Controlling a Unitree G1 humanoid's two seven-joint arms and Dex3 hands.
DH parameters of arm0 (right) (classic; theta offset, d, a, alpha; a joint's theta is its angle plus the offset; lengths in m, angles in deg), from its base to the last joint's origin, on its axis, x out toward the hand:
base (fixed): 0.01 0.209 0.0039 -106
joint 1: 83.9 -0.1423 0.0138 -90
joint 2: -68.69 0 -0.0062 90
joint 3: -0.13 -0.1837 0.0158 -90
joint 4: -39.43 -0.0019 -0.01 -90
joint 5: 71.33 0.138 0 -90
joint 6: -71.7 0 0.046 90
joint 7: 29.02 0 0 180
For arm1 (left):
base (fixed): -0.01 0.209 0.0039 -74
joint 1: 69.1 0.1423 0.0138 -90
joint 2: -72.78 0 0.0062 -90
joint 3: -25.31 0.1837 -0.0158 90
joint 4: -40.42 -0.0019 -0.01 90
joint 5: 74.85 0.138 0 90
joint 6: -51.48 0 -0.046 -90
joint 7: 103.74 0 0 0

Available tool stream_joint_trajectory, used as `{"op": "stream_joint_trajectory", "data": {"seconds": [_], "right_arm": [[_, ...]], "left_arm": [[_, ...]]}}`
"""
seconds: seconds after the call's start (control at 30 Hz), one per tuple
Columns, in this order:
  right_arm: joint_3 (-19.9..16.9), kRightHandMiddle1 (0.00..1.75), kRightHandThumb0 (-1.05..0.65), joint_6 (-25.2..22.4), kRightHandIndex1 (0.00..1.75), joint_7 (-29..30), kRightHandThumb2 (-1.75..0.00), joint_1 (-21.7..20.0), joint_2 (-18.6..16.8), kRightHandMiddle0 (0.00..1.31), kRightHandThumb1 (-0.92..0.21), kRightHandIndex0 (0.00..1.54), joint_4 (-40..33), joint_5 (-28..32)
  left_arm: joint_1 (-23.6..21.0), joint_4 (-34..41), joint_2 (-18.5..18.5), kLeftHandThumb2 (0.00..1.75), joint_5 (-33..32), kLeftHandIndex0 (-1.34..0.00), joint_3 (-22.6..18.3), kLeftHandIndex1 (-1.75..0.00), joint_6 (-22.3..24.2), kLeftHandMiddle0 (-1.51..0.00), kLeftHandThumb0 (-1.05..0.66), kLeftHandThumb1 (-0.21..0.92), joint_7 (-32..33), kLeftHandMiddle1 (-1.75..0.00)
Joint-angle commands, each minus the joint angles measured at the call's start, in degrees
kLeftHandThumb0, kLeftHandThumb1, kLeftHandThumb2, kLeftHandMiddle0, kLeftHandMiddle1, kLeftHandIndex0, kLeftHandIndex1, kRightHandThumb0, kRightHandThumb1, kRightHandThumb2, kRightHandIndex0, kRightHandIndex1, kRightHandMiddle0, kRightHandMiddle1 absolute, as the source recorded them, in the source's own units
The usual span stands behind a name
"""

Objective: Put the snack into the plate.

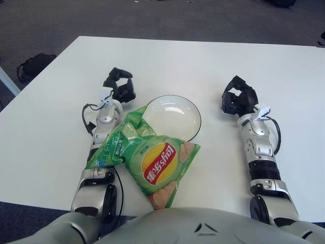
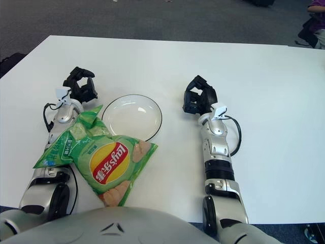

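I am looking down at a white table (image 1: 213,66) that fills most of my view. Beyond its far edge lies dark grey carpet (image 1: 152,18), with a black bag (image 1: 31,66) on the floor off the table's left corner.

A green snack bag (image 1: 147,157) lies flat on the table near my chest, with a red and yellow logo facing up. Its long axis runs diagonally: one end points toward my body and slightly right, the other toward the far left. Its upper left part drapes over my left forearm, and its far edge touches or just overlaps the near rim of the plate (image 1: 172,118).

The plate is round and white with a thin dark rim, sitting between my two arms and holding nothing inside.

My left hand (image 1: 120,86) shows just beyond and left of the plate, its black fingers curled loosely and holding nothing. My right hand (image 1: 237,98) shows well to the right of the plate, fingers likewise curled and holding nothing. Both forearms stretch forward over the table.
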Motion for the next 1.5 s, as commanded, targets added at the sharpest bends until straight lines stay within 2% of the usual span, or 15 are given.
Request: {"op": "stream_joint_trajectory", "data": {"seconds": [0.0, 0.17, 0.23, 0.33, 0.6, 0.83, 1.07, 1.27, 1.33, 1.47], "right_arm": [[1.7, 1.73, -0.08, -1.6, 1.75, 1.1, -1.30, 2.0, 0.4, 0.38, -0.34, 0.68, -2.7, -2.9], [3.7, 1.74, -0.02, -4.7, 1.73, 0.9, -1.26, 0.6, 1.2, 0.31, -0.37, 0.62, -7.1, -4.7], [4.3, 1.75, -0.01, -5.2, 1.74, 0.5, -1.22, 0.0, 1.2, 0.36, -0.41, 0.50, -7.8, -4.9], [5.3, 1.75, -0.01, -5.7, 1.74, 0.2, -1.18, -0.9, 1.2, 0.37, -0.44, 0.43, -9.1, -5.5], [8.9, 1.75, -0.01, -8.8, 1.74, -0.6, -1.08, -2.6, 3.5, 0.34, -0.52, 0.36, -16.6, -11.1], [11.5, 1.71, -0.01, -8.1, 1.71, -2.1, -0.96, -4.5, 5.1, 0.31, -0.60, 0.33, -18.4, -13.7], [15.4, 1.69, -0.01, -8.5, 1.69, -4.3, -0.92, -4.6, 5.0, 0.31, -0.62, 0.33, -23.3, -15.2], [18.7, 1.67, -0.01, -1.0, 1.59, -4.6, -0.78, -6.0, 7.6, 0.21, -0.69, 0.43, -23.1, -20.6], [19.7, 1.67, -0.01, 3.1, 1.58, -5.2, -0.77, -7.5, 9.3, 0.20, -0.71, 0.44, -21.7, -22.7], [21.3, 1.64, -0.01, 8.2, 1.57, -9.5, -0.58, -10.3, 10.9, 0.15, -0.83, 0.40, -19.4, -20.6]], "left_arm": [[-1.0, -0.8, -0.3, 1.10, 0.3, -0.48, -0.5, -1.75, -0.7, -1.17, -0.43, 0.49, 0.8, -1.75], [-1.4, -1.6, -0.3, 1.10, 0.4, -0.48, -0.6, -1.75, -0.8, -1.17, -0.43, 0.49, 0.8, -1.75], [-1.6, -2.0, -0.4, 1.10, 0.4, -0.48, -0.7, -1.75, -0.9, -1.17, -0.43, 0.49, 0.8, -1.75], [-1.8, -2.4, -0.4, 1.11, 0.4, -0.48, -0.8, -1.75, -0.9, -1.17, -0.43, 0.48, 0.9, -1.75], [-2.2, -3.3, -0.3, 1.13, -0.3, -0.49, -1.1, -1.75, -1.0, -1.17, -0.43, 0.47, 0.4, -1.75], [-2.3, -3.8, -0.2, 1.14, -0.7, -0.50, -1.3, -1.75, -1.3, -1.17, -0.44, 0.46, 0.2, -1.75], [-2.5, -4.2, -0.1, 1.15, -0.6, -0.51, -1.3, -1.75, -1.3, -1.17, -0.44, 0.45, 0.3, -1.75], [-2.6, -4.7, 0.0, 1.15, -0.8, -0.51, -1.3, -1.75, -1.4, -1.17, -0.44, 0.45, 0.1, -1.75], [-2.7, -5.0, 0.0, 1.15, -0.8, -0.51, -1.3, -1.75, -1.4, -1.17, -0.44, 0.45, 0.1, -1.75], [-3.0, -5.5, 0.1, 1.15, -1.2, -0.51, -1.4, -1.75, -1.8, -1.17, -0.44, 0.45, -0.2, -1.75]]}}
